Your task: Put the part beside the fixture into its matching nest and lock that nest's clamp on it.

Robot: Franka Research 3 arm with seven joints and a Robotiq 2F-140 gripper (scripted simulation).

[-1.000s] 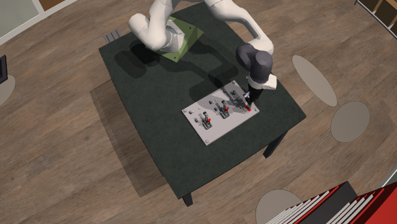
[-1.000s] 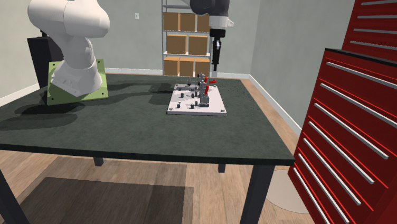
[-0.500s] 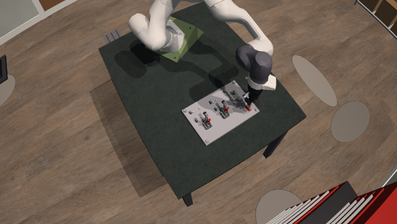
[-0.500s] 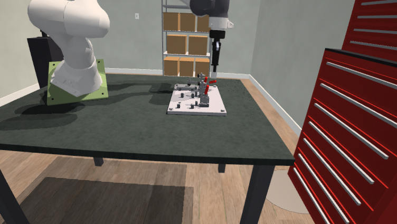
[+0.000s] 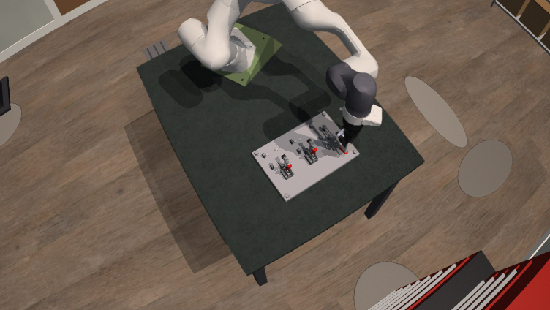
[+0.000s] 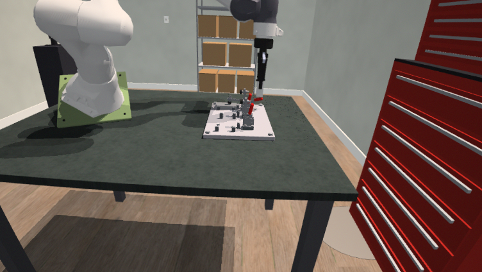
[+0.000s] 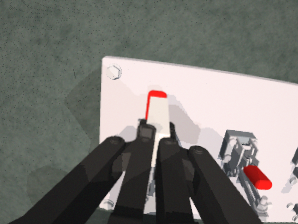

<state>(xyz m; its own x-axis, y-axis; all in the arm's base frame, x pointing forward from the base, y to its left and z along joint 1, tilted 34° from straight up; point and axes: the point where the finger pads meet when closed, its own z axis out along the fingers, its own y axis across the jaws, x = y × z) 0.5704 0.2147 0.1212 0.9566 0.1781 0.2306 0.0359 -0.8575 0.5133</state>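
Jaws fully closed, nothing held; I have the gripper (image 5: pixel 344 148) (image 6: pixel 259 93) (image 7: pixel 157 110) pointing down at the far clamp's red handle (image 5: pixel 344 150) (image 6: pixel 258 99) (image 7: pixel 158 93), tips at or just over it, contact unclear. Part (image 5: pixel 317 129) (image 6: pixel 226 105) looks to be the flat grey block in the far nest; seating too small to judge. That handle lies low, slanting slightly; can't tell if locked. Next along the plate (image 5: pixel 308 175) (image 6: pixel 263 122) (image 7: pixel 210 100), the middle handle (image 5: pixel 314 150) (image 6: pixel 250 96) (image 7: pixel 257 177) and near handle (image 5: pixel 288 167) (image 6: pixel 250 108) stand steeply. Plate sits on the dark table (image 5: pixel 215 153) (image 6: pixel 168 155) (image 7: pixel 50 35).

Claw (image 5: pixel 344 147) (image 6: pixel 259 93) (image 7: pixel 157 110) lower, nearer red handle (image 5: pixel 340 148) (image 6: pixel 257 99) (image 7: pixel 157 93)
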